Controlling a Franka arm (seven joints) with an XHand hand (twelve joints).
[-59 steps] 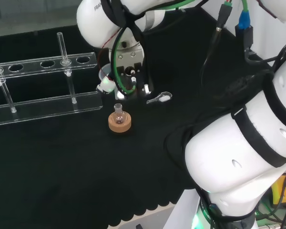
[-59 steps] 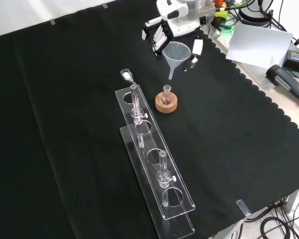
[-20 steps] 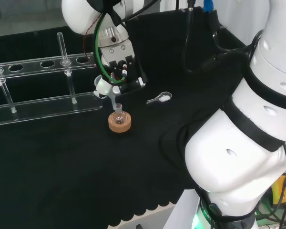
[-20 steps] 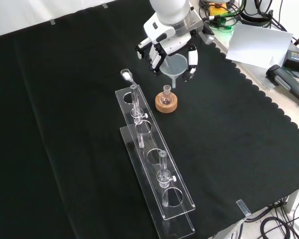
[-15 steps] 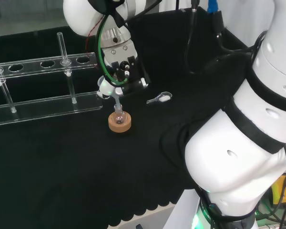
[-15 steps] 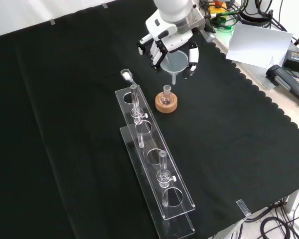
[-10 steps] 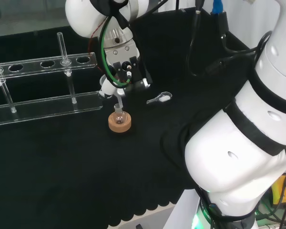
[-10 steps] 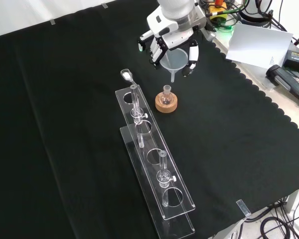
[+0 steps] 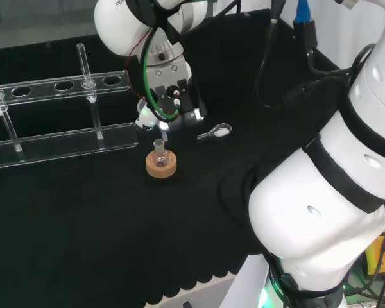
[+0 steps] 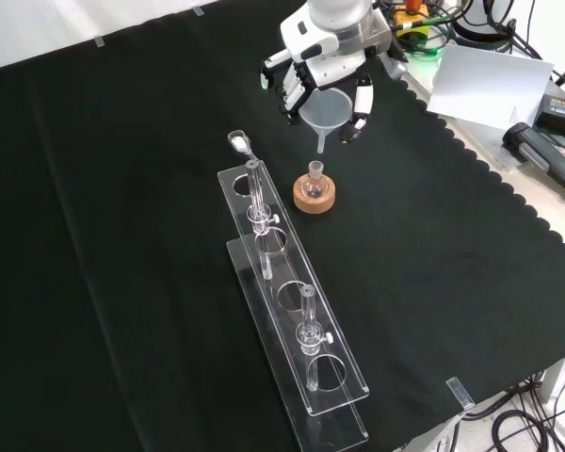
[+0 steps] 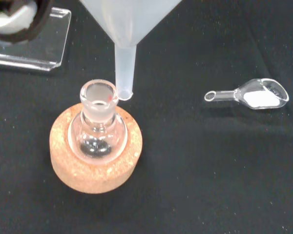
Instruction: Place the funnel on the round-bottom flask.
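Down a touch since a second ago | your hand [image 10: 325,66] grips funnel [image 10: 325,111] | spout above round-bottom flask [image 10: 314,179], not in

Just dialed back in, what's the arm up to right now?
The robot hand has its fingers curled round a clear funnel and holds it above the cloth. The funnel's stem hangs close to the neck of the round-bottom flask, which sits on a cork ring, but it is not in the neck yet. A small scoop of white powder lies nearby on the cloth.
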